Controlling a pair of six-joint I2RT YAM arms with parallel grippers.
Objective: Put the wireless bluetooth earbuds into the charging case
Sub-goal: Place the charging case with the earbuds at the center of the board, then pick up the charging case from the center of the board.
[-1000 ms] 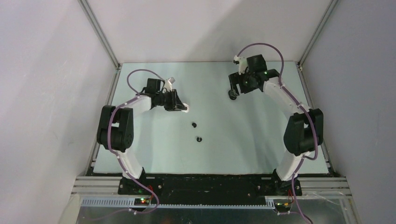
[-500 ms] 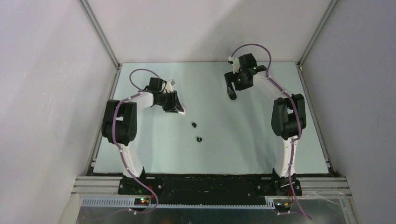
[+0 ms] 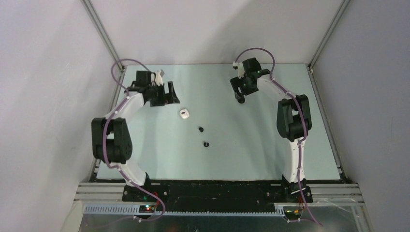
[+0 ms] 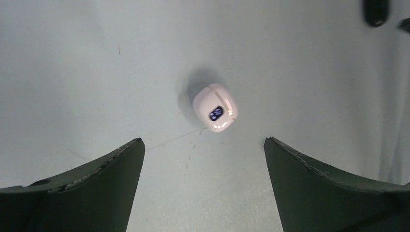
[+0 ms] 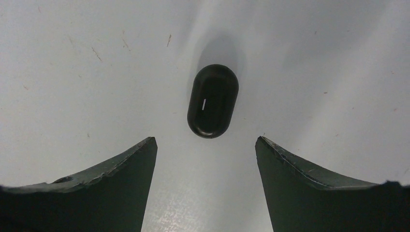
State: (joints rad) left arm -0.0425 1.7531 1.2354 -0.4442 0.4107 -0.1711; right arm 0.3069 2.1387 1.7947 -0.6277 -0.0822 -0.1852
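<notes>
A closed white charging case point(image 3: 184, 113) lies free on the table; in the left wrist view the white charging case point(image 4: 215, 108) shows a small dark window. My left gripper point(image 3: 173, 94) stands open up-left of it, its fingertips point(image 4: 203, 141) wide apart and short of the case. Two black earbuds point(image 3: 200, 129) point(image 3: 206, 144) rest on the mat near the centre. A closed black case point(image 3: 240, 101) sits at the back; in the right wrist view this black case point(image 5: 212, 100) lies just ahead of my open right gripper point(image 5: 206, 139), untouched.
The pale mat point(image 3: 251, 145) is fenced by grey walls and metal rails at left, right and back. A dark object point(image 4: 376, 12) shows at the top right corner of the left wrist view.
My left gripper opened, released the white case onto the mat and pulled back up-left. The right arm swung left, keeping its open jaws over the black case.
</notes>
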